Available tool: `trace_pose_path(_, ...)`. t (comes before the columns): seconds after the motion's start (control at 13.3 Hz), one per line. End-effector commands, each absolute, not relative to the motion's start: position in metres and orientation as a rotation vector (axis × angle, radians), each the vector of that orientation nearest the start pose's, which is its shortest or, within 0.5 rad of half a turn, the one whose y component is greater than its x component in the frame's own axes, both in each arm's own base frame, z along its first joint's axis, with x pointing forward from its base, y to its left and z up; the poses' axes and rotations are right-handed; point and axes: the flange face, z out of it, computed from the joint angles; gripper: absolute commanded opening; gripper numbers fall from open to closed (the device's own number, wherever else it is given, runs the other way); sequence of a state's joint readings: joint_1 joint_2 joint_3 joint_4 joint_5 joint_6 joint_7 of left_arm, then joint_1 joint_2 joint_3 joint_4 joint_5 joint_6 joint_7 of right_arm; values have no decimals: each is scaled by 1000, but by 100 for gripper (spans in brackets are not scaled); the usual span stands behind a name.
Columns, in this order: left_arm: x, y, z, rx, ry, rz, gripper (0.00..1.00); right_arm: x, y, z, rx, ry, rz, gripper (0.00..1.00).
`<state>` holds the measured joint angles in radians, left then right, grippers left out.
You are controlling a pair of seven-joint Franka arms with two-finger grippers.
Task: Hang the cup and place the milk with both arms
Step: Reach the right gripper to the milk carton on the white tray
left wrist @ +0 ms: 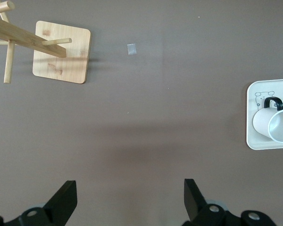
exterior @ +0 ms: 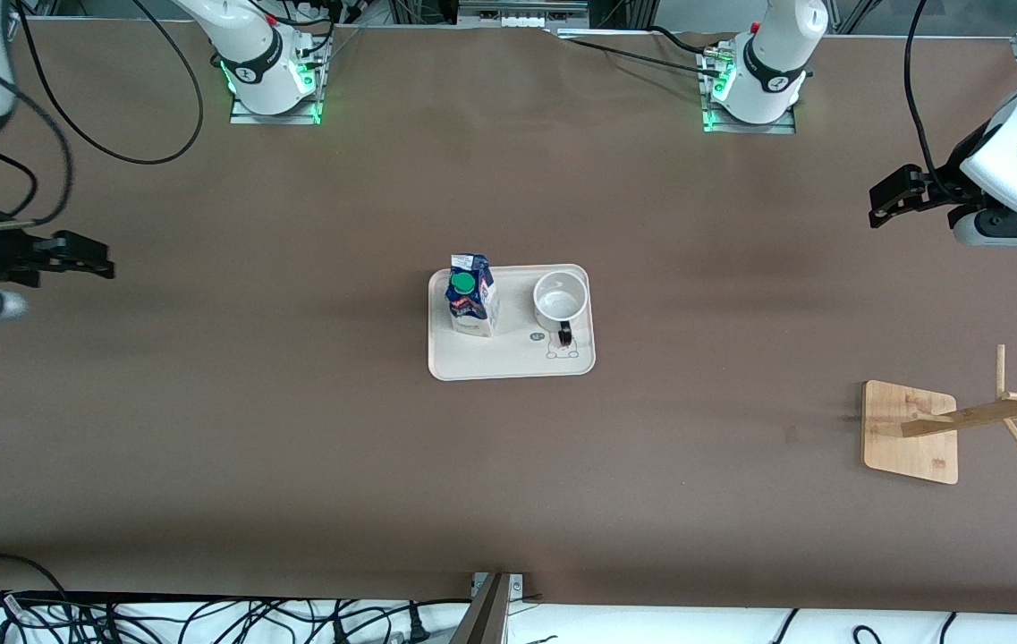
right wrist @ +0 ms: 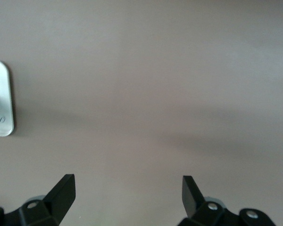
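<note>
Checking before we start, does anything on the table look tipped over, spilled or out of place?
Nothing stands out. The milk and the cup stand upright on the tray, the wooden rack stands on its base, and both grippers hang open above bare table.

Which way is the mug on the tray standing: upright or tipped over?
Upright: the mug rests on the tray, its round open mouth facing up.

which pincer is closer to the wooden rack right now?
Left. The left pincer hangs open over bare table near the rack; the right pincer, also open, is at the table's right-arm end, past the tray.
</note>
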<state>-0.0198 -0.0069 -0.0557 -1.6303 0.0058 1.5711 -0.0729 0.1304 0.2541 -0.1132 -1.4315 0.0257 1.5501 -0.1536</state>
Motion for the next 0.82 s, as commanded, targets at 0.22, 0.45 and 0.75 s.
trace_pose_path(0.22, 546, -43, 607, -3134, 14, 81, 100, 633, 126, 481, -3095, -471, 295, 100)
trace_pose_path(0.45, 546, -43, 607, -3133, 17, 81, 100, 632, 197, 458, -3056, -295, 243, 100)
trace_pose_path(0.75, 546, -43, 607, -3134, 14, 86, 100, 626, 259, 445, -3037, -146, 170, 100)
